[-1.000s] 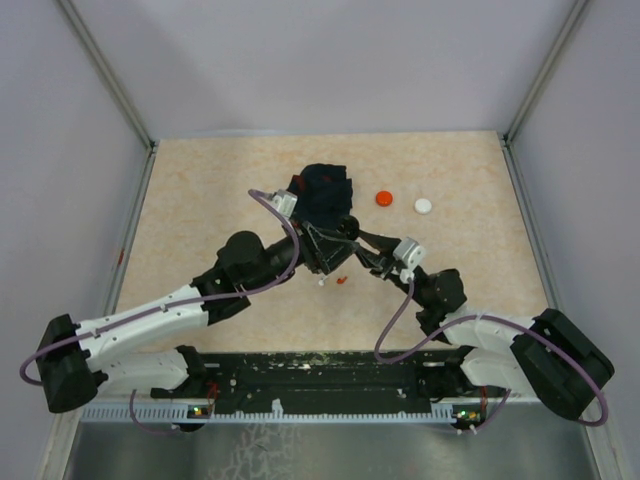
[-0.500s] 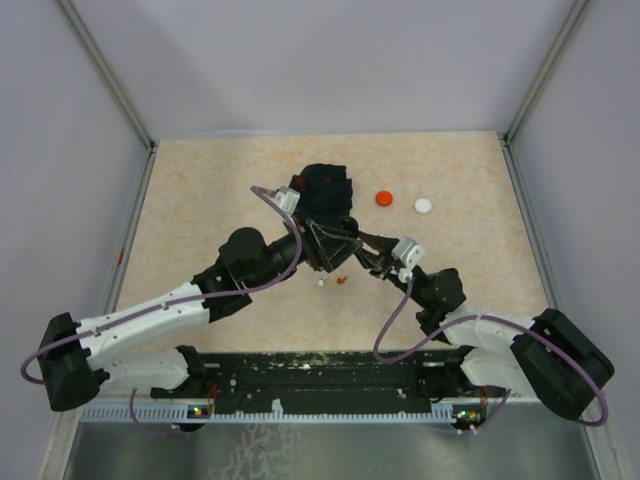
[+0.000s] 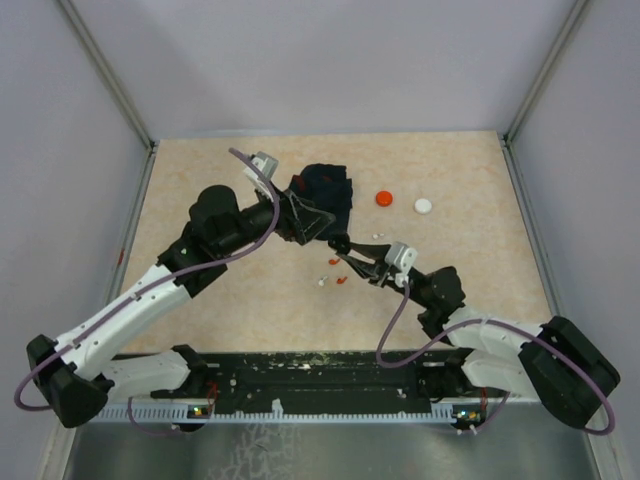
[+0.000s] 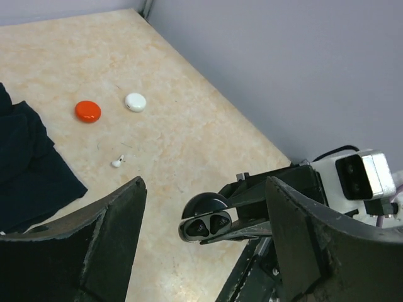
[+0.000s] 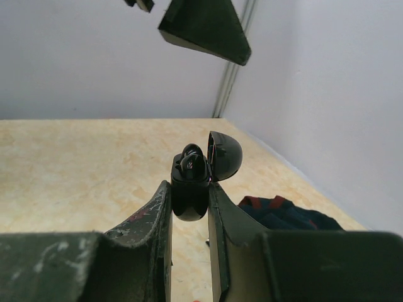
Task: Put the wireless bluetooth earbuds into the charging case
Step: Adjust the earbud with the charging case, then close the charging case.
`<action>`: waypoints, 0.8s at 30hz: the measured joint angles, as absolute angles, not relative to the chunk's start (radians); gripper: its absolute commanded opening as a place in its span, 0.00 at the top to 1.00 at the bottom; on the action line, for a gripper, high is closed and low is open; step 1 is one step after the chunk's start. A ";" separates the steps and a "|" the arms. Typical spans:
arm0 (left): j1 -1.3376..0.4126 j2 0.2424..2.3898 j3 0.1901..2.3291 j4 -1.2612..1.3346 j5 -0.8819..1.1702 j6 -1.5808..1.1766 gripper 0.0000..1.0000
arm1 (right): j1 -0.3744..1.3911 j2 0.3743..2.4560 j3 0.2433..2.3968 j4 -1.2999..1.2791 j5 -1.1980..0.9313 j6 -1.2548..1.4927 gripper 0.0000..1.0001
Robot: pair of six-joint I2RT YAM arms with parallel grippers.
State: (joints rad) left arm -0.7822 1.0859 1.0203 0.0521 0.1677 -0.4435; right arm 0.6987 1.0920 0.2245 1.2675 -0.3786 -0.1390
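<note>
Seen from above, the left arm (image 3: 150, 290) reaches in from 7 o'clock across the table (image 3: 220, 170). The left gripper (image 4: 204, 184) hangs over the 7 o'clock corner of the dark cloth (image 3: 330, 185), which lies bunched at 12 o'clock of the table's middle. Its fingers (image 4: 113, 226) stand wide apart with nothing between them. Through that gap its wrist camera looks down on the other tool.

At 5 o'clock of the left gripper, the right gripper (image 5: 189, 189) is clamped on the black charging case (image 5: 189, 200), one finger pressed to each side. The case stands upright in the grip and its rounded lid (image 5: 225, 155) is swung open. Two black earbuds (image 4: 200, 228) sit side by side in the case.

At 6 o'clock of the case, a white earbud (image 3: 321, 283) and a red earbud (image 3: 341, 279) lie loose on the table, close together and apart from the case. At 3 o'clock of the case, a second white earbud (image 4: 118, 162) lies alone, near the cloth's edge but not touching it.

Farther right, a red disc (image 3: 384, 198) rests at 3 o'clock of the cloth. A white disc (image 3: 423, 206) lies at the red one's 3 o'clock, near it but apart. The right arm (image 3: 480, 335) comes in from 4 o'clock, its purple cable looping beside it.
</note>
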 measured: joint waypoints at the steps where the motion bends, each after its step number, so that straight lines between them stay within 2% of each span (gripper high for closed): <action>1: -0.764 1.095 1.034 0.031 0.205 -0.435 0.16 | 0.699 1.087 0.224 1.258 -0.392 -0.139 1.00; 11: -0.727 1.196 1.064 -0.046 0.524 -0.414 0.17 | 0.699 1.087 0.252 1.224 -0.500 -0.110 1.00; 24: -0.710 1.220 1.063 -0.029 0.682 -0.429 0.21 | 0.700 1.122 0.258 1.303 -0.529 -0.040 1.00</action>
State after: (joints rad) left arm -0.7101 1.2198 1.0634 -0.0292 0.6815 -0.4294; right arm 0.7002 1.1221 0.2577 1.3025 -0.5293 -0.0399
